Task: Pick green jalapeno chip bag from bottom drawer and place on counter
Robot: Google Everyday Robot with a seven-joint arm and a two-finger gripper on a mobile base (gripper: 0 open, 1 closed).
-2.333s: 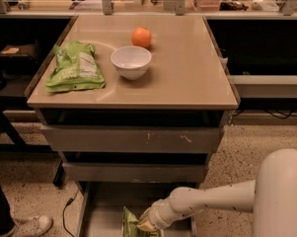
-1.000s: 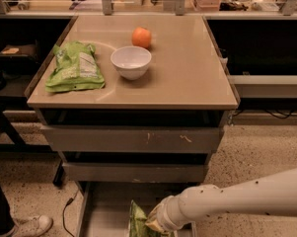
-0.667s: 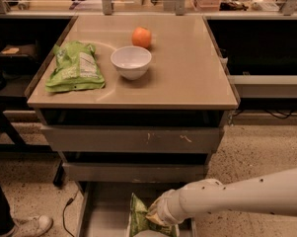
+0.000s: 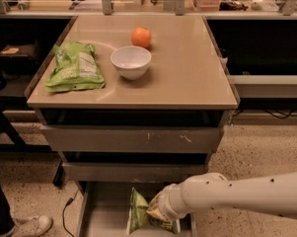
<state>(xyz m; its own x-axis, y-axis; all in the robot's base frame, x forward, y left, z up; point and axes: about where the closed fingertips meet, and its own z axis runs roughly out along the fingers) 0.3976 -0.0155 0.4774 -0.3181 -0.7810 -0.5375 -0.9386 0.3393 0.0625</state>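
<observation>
The green jalapeno chip bag stands upright over the open bottom drawer, at the low middle of the camera view. My gripper reaches in from the right on a white arm and is shut on the bag's middle, holding it a little above the drawer's grey floor. The fingers show in front of the bag. The beige counter tops the cabinet above.
On the counter lie a lime-green bag at the left, a white bowl in the middle and an orange behind it. Two shut grey drawers sit above the open one. A person's shoe is at lower left.
The bag has come up from lying low in the drawer to standing upright in my gripper. The arm has risen clearly and shifted right.
</observation>
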